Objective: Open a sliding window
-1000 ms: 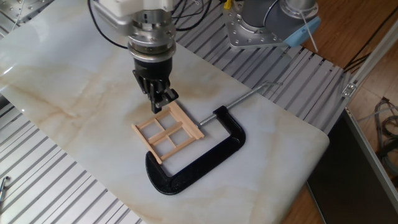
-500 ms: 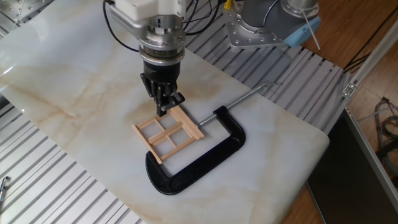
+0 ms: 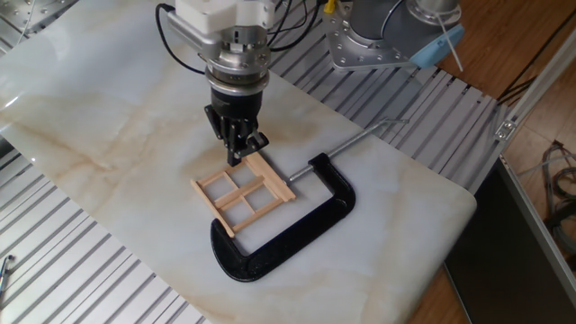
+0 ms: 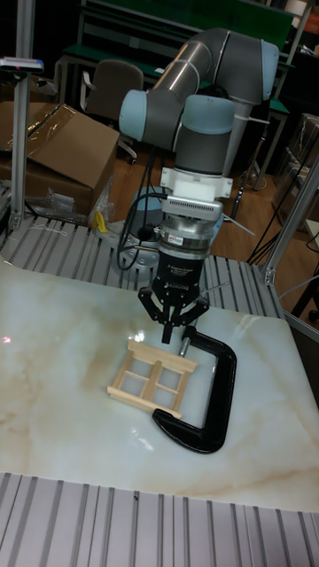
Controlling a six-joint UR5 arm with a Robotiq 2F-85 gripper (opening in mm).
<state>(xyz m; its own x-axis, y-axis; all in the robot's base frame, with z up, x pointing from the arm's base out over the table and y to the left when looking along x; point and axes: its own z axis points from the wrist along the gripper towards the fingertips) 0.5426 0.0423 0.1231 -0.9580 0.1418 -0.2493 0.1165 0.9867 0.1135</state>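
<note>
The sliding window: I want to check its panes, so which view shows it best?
The fixed view: the sliding window lies unobstructed, all four panes visible, with the hand at its far edge. The tall fixed view shows it smaller.

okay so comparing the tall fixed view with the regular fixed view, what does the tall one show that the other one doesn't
Only the tall fixed view shows the whole grey and pale-blue robot arm, the brown cardboard box and the chairs behind the table.

Only the fixed view shows the clamp's silver screw rod running out to its handle.

Both show the black two-finger gripper with fingers close together at the far edge of the small pale-wood four-pane sliding window, which lies flat inside the large black metal C-clamp on the white marbled tabletop.
</note>
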